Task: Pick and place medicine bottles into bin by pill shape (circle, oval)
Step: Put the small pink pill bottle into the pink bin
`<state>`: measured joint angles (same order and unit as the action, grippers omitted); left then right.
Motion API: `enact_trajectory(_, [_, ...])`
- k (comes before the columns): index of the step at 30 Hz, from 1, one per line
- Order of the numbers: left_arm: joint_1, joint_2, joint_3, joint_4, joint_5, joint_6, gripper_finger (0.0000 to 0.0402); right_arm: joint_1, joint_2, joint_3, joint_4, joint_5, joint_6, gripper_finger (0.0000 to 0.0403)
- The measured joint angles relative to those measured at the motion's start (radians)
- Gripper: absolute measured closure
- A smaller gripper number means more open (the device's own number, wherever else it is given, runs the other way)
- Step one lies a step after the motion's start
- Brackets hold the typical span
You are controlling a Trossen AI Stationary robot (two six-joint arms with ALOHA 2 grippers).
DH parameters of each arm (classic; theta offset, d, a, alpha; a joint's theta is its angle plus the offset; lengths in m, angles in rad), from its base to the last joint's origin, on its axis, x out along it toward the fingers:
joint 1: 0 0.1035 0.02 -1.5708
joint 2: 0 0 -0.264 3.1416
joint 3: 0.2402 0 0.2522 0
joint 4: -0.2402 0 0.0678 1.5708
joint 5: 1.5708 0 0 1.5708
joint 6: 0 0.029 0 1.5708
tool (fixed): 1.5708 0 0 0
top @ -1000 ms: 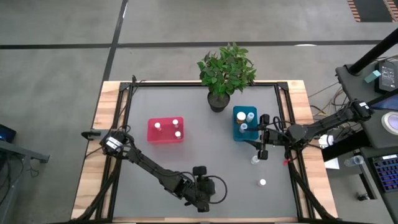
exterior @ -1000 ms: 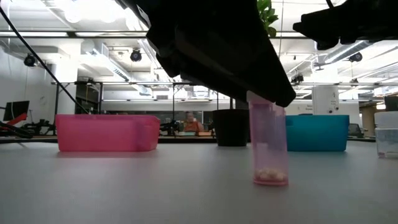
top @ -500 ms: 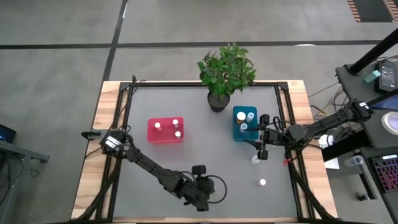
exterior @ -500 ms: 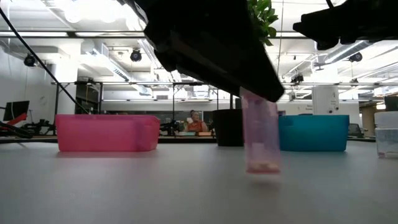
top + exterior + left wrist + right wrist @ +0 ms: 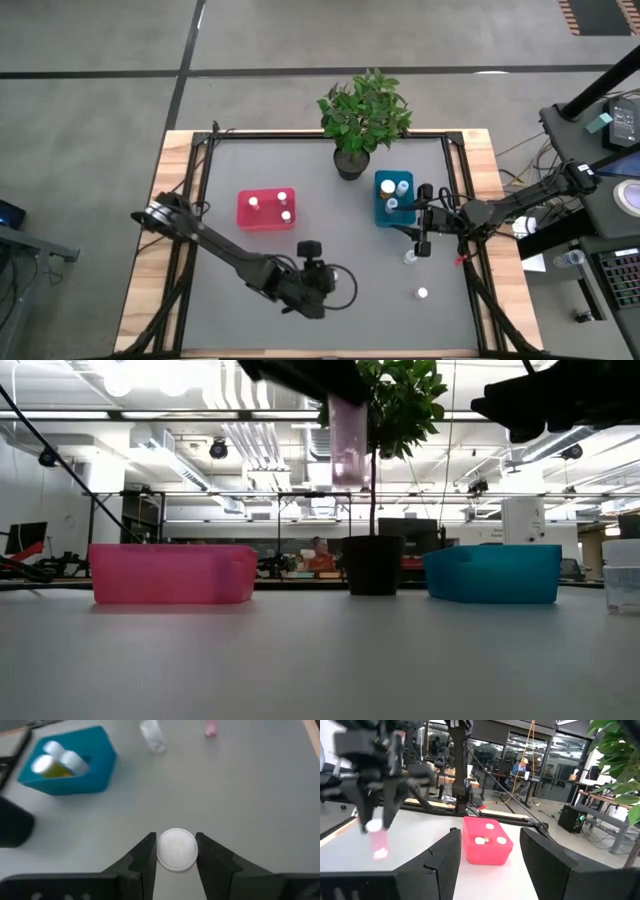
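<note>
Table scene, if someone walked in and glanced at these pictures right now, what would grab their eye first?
Probably the left gripper, shut on a white-capped bottle and holding it high above the table's near middle. Next, the two bright tubs: the red bin at centre-left and the teal bin to its right, each with bottles inside, with the leafy potted plant at the far edge. The right gripper hovers open beside the teal bin.

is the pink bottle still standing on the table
No, the pink bottle hangs high above the table, held at its cap by the left gripper.
</note>
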<state>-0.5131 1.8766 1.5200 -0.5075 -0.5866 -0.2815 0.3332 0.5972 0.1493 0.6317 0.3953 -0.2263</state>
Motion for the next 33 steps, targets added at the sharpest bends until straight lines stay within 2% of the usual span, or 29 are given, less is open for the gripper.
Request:
enact_trajectory(6, [0.016,-0.131,-0.057,-0.006,-0.046,0.001,0.0301,0.0,0.0,0.0,-0.004,0.0,0.015,0.0211])
enact_trajectory(15, [0.026,-0.363,-0.272,-0.004,-0.159,-0.124,0.0301,0.0,0.011,-0.001,-0.027,0.036,0.031,0.0211])
enact_trajectory(20, [0.04,-0.475,-0.39,-0.01,-0.198,-0.132,0.0301,0.0,0.026,-0.001,-0.031,0.055,0.053,0.0211])
enact_trajectory(28, [0.128,-0.653,-0.571,-0.084,-0.22,-0.232,0.0301,0.0,0.041,-0.001,-0.037,0.061,0.098,0.0211])
enact_trajectory(33, [0.204,-0.752,-0.701,-0.093,-0.219,-0.24,0.0301,0.0,0.049,-0.002,-0.055,0.102,0.123,0.0211])
